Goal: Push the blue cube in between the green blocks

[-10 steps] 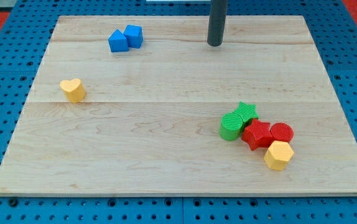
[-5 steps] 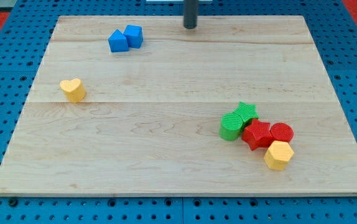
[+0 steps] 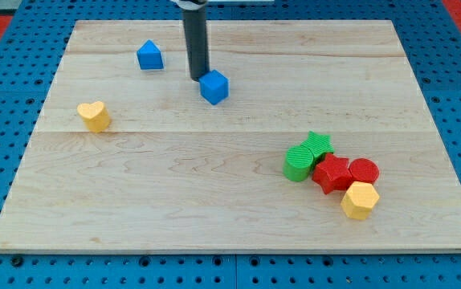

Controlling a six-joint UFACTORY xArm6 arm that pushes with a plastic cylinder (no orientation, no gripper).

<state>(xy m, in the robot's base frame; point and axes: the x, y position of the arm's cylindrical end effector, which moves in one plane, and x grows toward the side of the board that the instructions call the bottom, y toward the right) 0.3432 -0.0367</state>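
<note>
Camera view, single moment recorded. My tip point(image 3: 198, 78) down on the bench point(image 3: 174, 201), in the upper middle part of the board; plain rod end, grasping nothing, standing just to the view's left of the blue cube point(image 3: 214, 87) and at or very near its upper-left face; contact not certain.

Surroundings, taken from my tip:
- Second blue block point(image 3: 150, 56), peaked like a small house, to the view's left and slightly toward the top, apart from the cube.
- Yellow heart point(image 3: 94, 116) farther left and lower, well apart.
- Green star point(image 3: 319, 144) and green round block point(image 3: 298, 162) well away toward the view's lower right, touching each other, no gap seen between them.
- Red star point(image 3: 332, 173), red cylinder point(image 3: 365, 171) and yellow hexagon point(image 3: 360, 200) packed against the far side of the green pair.

Obstruction: none noted on the bare wood between cube and green pair.

Edges: top edge of the bench close behind my tip; wide bare board toward the view's bottom and lower left.

Orientation: cube turned diagonally, one vertical edge facing the view's bottom; sides equal, so no long axis made out.
</note>
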